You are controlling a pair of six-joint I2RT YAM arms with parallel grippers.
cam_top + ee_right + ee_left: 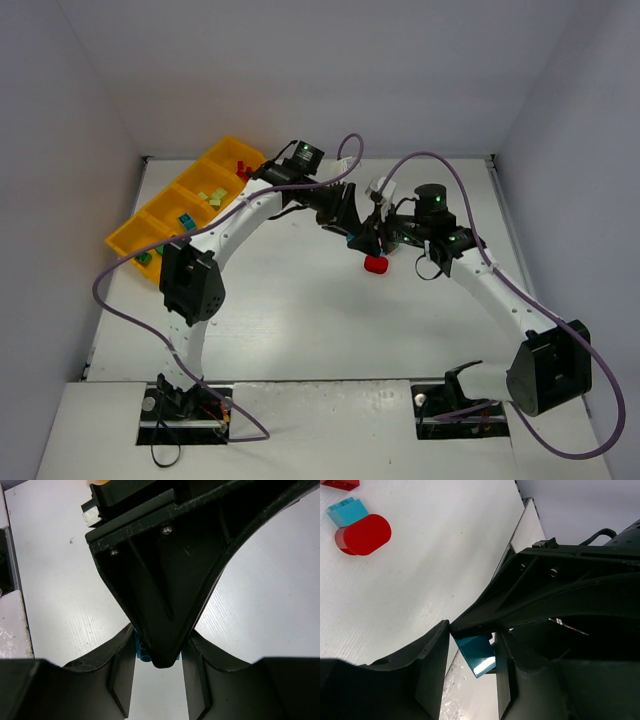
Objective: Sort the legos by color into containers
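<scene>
Legos lie by colour in the four compartments of the orange-yellow tray (118,240) at the far left of the tabletop (300,330). The red pieces (241,170) are in the farthest compartment, then come the yellow-green pieces (212,197), then the blue-teal pieces (185,220), and the green pieces (146,257) are in the nearest.

Other legos are outside the tray, near the middle of the tabletop. There a red half-round brick (362,534) lies with a loose teal brick (347,511) touching it, and a red piece (340,484), cut by the picture edge, is just beside them.

The left arm (240,215) and the right arm (490,280) meet above this place. The left jaws are closing around a small teal brick (476,652). The right jaws stand close around this same brick and the tip of one left finger. I cannot tell whether they press on it.
</scene>
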